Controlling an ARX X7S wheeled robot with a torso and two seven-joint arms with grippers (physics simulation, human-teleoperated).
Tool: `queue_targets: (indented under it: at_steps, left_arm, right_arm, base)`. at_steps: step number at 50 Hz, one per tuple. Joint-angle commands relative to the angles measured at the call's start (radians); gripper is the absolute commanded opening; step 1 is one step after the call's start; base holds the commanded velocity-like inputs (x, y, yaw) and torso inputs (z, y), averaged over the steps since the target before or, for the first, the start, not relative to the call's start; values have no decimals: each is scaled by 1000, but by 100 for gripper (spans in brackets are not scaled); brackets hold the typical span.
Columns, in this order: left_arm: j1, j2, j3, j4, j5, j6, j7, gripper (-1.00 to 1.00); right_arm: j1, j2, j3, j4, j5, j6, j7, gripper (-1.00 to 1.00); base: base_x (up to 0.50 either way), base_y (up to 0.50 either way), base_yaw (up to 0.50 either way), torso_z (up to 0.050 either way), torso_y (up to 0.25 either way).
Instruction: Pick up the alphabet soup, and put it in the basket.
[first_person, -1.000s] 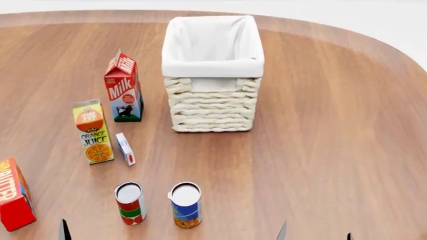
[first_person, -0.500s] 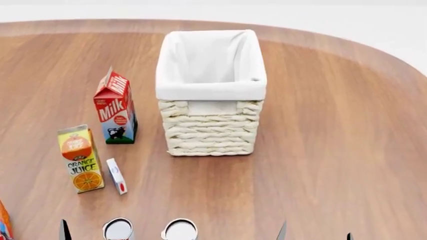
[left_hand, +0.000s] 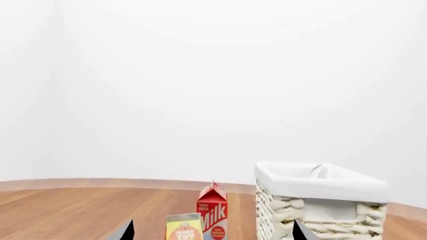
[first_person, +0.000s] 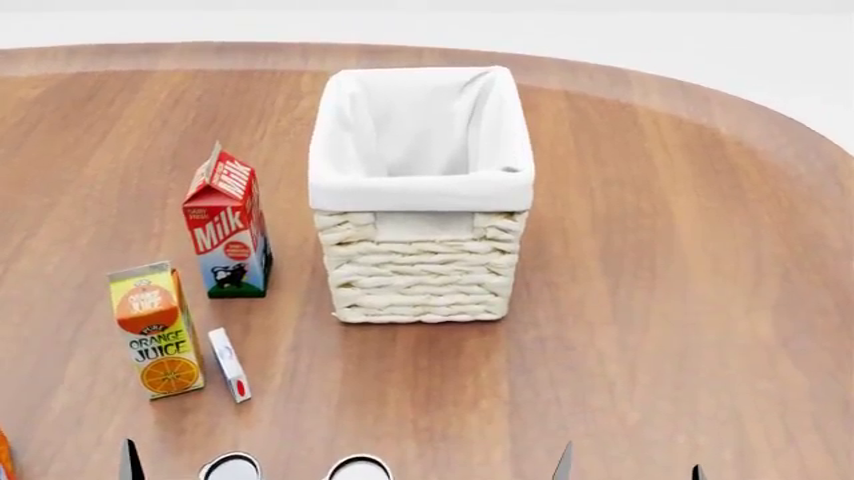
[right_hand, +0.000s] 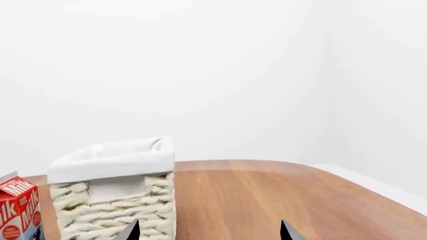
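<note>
**Soup can at the near edge of view, basket mid-table**

In the head view only the silvery lid of the alphabet soup (first_person: 359, 467) shows, cut off by the bottom of the picture, so its label cannot be read there. Just beside it, towards the table's left edge, sits the lid of a second can (first_person: 231, 467), apart from it. The basket (first_person: 420, 260) stands upright farther in, near the middle of the wooden table (first_person: 667, 300), its white lining folded over the rim.

Farther in than the cans stand an orange juice carton (first_person: 155, 330) and a small white box (first_person: 230, 365) just beside it; the milk carton (first_person: 224, 222) stands farther back, near the basket's left wall. No object lies between the soup and the basket.

The left gripper (left_hand: 212, 231) and right gripper (right_hand: 209, 231) show only dark fingertips set wide apart, parted and holding nothing, probably hanging above the table's near edge.
</note>
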Motion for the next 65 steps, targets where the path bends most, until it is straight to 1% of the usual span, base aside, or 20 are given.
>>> queue_targets:
  at_steps: [1,13,42,65]
  left_arm:
    - [-2,-4,5,-3,-1,3,-4,100]
    - [2,-8,10,3,-1,3,-11,100]
    - [-1,-15,21,0,-3,7,-22,100]
    - [-4,-23,29,-1,-6,9,-31,100]
  right_arm:
    - [3,4,-6,-1,2,8,6,100]
    - [4,5,-12,2,-4,6,14,100]
    - [7,16,-28,-1,-11,7,24,100]
    - [10,21,-36,9,-19,-6,36,100]
  base:
    - [27,0,0,0,0]
    - [163,-18,0,0,0]
    - [4,-35,0,0,0]
    - [161,0,0,0,0]
